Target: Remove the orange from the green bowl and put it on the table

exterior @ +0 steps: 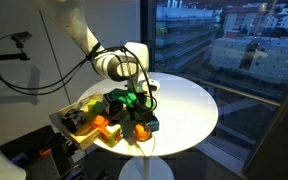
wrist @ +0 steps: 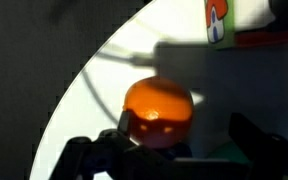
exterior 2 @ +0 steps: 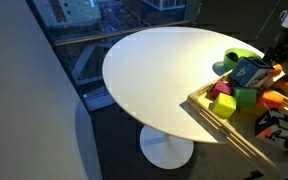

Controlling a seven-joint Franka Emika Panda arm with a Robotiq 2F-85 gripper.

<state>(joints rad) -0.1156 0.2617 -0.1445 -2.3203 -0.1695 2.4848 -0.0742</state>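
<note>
In the wrist view the orange is round and bright, and sits between my gripper's fingers. It lies against the left finger, while the right finger stands apart from it, so the jaws are open. White table top shows behind the orange. A sliver of green, perhaps the green bowl, shows low between the fingers. In an exterior view my gripper hangs over the toys near the table's middle. The lime-green bowl shows beside the toys in an exterior view; the orange shows in the other.
A wooden tray of coloured toy blocks lies on the table, with a boxy orange block and a dark teal cube. A blue box stands among the toys. A green-edged toy block with a picture is at the top of the wrist view.
</note>
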